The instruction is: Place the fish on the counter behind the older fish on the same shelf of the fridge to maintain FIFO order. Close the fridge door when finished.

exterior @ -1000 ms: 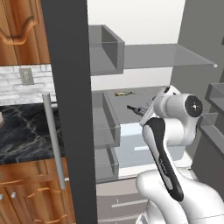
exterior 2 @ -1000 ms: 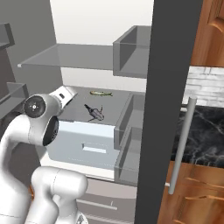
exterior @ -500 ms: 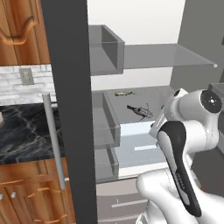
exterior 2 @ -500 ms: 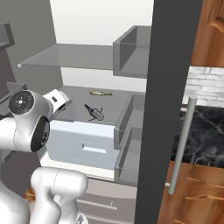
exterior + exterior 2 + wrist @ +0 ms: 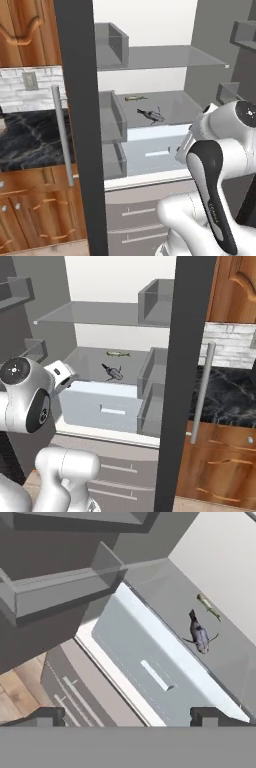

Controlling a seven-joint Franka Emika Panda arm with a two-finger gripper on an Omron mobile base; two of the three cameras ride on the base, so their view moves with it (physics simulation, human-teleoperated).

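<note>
**Visitor:** Fish — where are they sitting right now?

**Me:** Two fish are lying on the flat grey shelf [image 5: 175,107] inside the open fridge [image 5: 90,286], and I am holding neither of them. A slender greenish fish [image 5: 134,98] [image 5: 118,354] [image 5: 207,605] is resting near the back edge of the shelf, close to the rear wall. A darker grey fish [image 5: 151,115] [image 5: 113,372] [image 5: 199,635] is lying in front of it, nearer the middle of the shelf, well apart from the first and not touching it.

**Visitor:** And your fingers?

**Me:** My gripper [image 5: 129,714] is standing wide, with nothing between its fingers [image 5: 47,716]. It is hanging outside the fridge, about level with the shelf, and looking down at an angle across the pale blue-white drawer [image 5: 150,152] [image 5: 102,406] [image 5: 150,672] under the shelf's front edge.

**Visitor:** What else is around you?

**Me:** A clear glass shelf [image 5: 160,57] [image 5: 95,313] is sitting higher up. Both fridge doors are standing open, dark edges toward me, one with a bar handle [image 5: 62,135] [image 5: 201,386]. Beyond it, the black marble counter [image 5: 27,140] [image 5: 230,391] is running over wooden cabinet fronts [image 5: 35,215] [image 5: 220,471].
</note>
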